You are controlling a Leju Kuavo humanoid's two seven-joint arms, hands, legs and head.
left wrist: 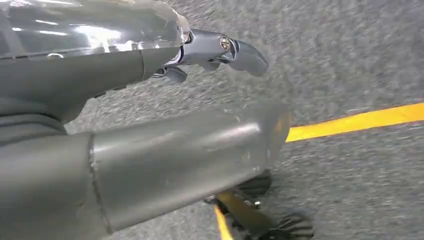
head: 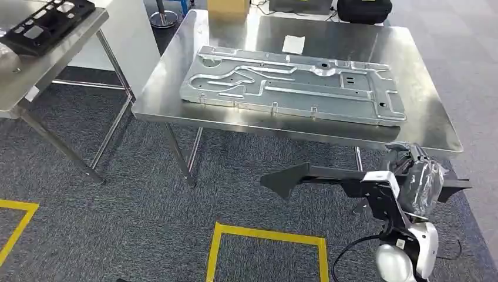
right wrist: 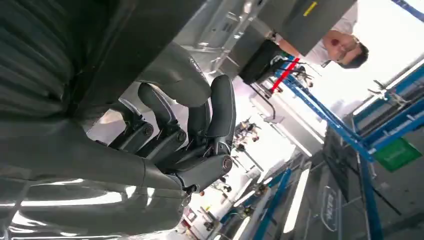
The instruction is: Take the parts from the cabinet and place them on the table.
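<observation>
The right hand (head: 420, 182) grips a long black bracket (head: 329, 175) crosswise below the steel table's (head: 176, 70) near edge; left hand (left wrist: 210, 55) dangles, fingers loosely apart.

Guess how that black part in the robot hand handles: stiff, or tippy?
Black part: probably stiff, since its long thin arm juts sideways without sagging. Likely tippy, because the right robot hand grips it well off the middle. Looks like light moulded plastic, though that is uncertain.
</observation>
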